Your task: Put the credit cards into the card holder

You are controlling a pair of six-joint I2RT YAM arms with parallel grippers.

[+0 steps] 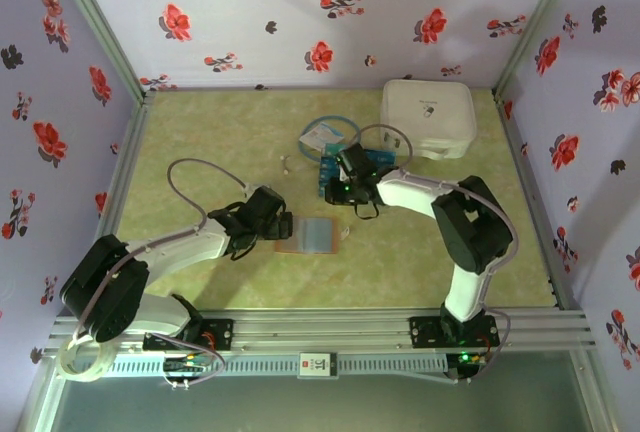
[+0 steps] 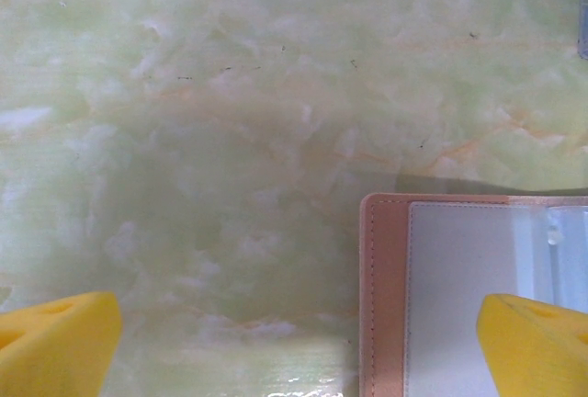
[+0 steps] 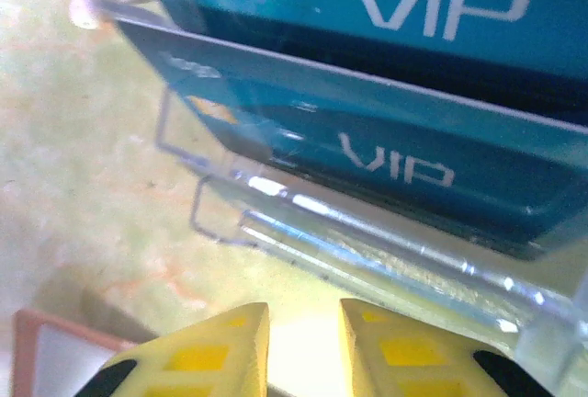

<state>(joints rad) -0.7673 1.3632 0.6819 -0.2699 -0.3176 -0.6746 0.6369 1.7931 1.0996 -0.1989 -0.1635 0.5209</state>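
From above, the card holder (image 1: 305, 235) lies open and flat at about 7 o'clock from the middle of the green marbled table (image 1: 200, 142), its clear sleeves facing up. The left gripper (image 1: 283, 223) sits just at its 9 o'clock edge. The left wrist view adds what that height hides: the two yellow fingertips (image 2: 57, 344) stand spread as wide as they go, with bare table and the holder's left edge between them. One tip hangs over the holder's reddish-brown border and clear pocket (image 2: 390, 296) at 4 o'clock in that view. The credit cards (image 1: 327, 174) show from above as a small blue cluster at about 1 o'clock from the table's middle, partly covered by the right gripper (image 1: 340, 184). The right wrist view brings them close. They are teal-blue cards (image 3: 413, 176) lettered VIP, standing tilted in rows in a clear plastic stand (image 3: 367, 232), apart from the holder, whose corner (image 3: 41, 351) peeks in at 7 o'clock. The right claw's yellow fingers (image 3: 220, 356) are drawn nearly together with a narrow gap, and only a pale glare shows between them; they sit just short of the stand's front lip, pinching no card. Only the top view takes in the large white case (image 1: 428, 117) in the far corner at 2 o'clock, and the pale blue packet with looped tubing (image 1: 325, 135) just beyond the cards at 12 o'clock
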